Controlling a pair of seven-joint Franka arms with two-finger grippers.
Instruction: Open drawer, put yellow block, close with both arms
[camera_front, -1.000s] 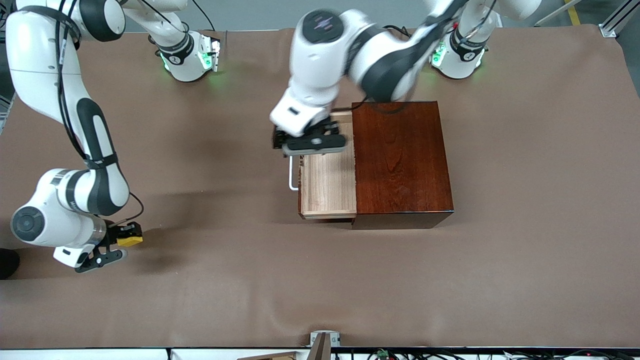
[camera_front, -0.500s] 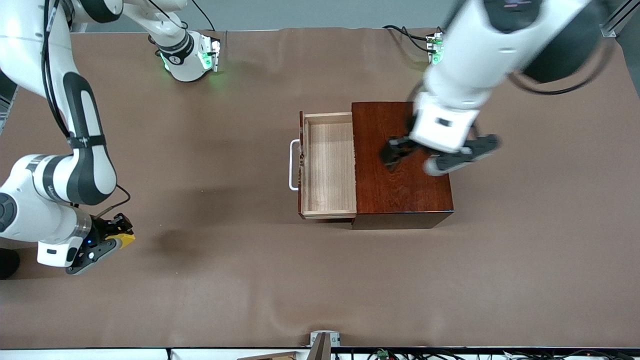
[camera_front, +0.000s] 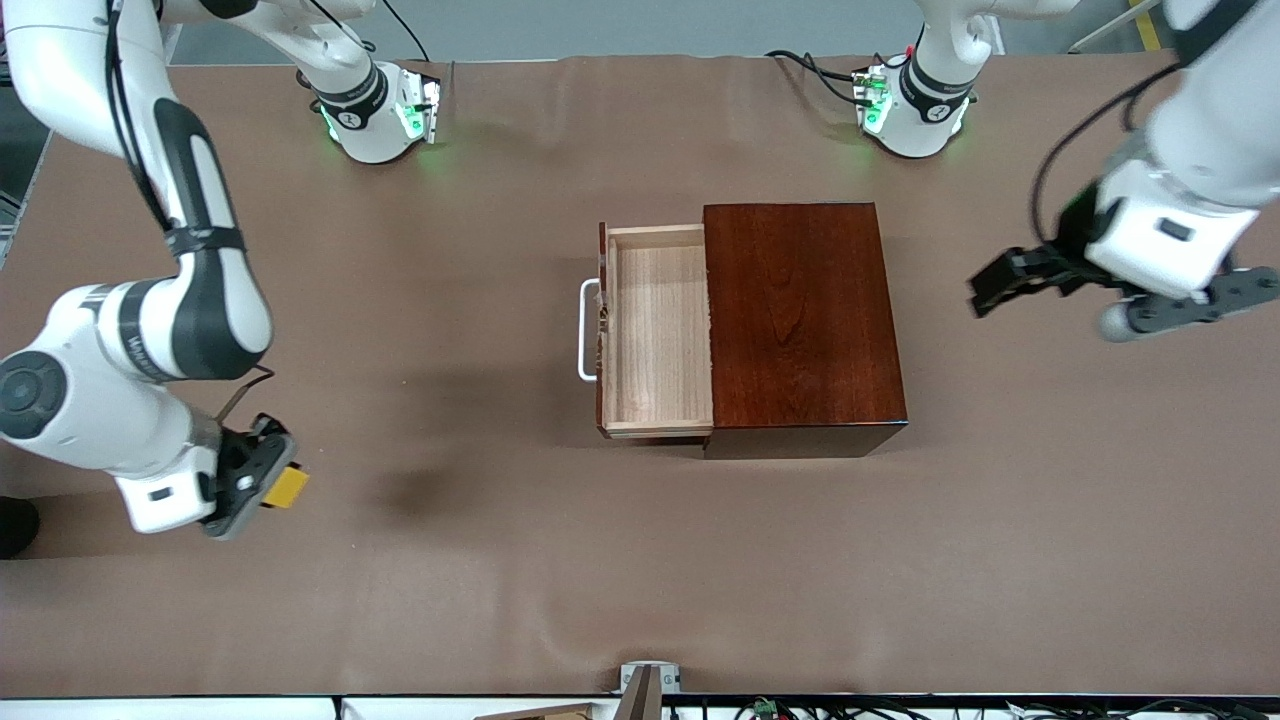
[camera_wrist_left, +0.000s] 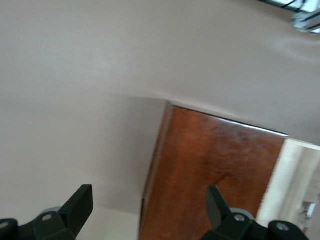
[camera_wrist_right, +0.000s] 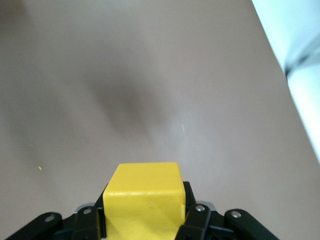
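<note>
Right tool (camera_front: 262, 482) is clamped on the yellow block (camera_front: 287, 487), raised over the brown surface (camera_front: 640, 580) at about eight o'clock in the front view, toward the right arm's end; in its wrist view the yellow block (camera_wrist_right: 144, 202) sits squarely between the black fingers (camera_wrist_right: 197, 220). Left tool (camera_front: 1030, 275) hangs with its fingers (camera_wrist_left: 80, 202) spread wide and holding nothing, over bare surface at about three o'clock, beside the dark wooden box (camera_front: 803, 325) at the centre. From that box the drawer (camera_front: 655, 335) stands pulled out toward nine o'clock, its pale tray showing nothing inside and its white handle (camera_front: 585, 330) facing the right arm's end.
</note>
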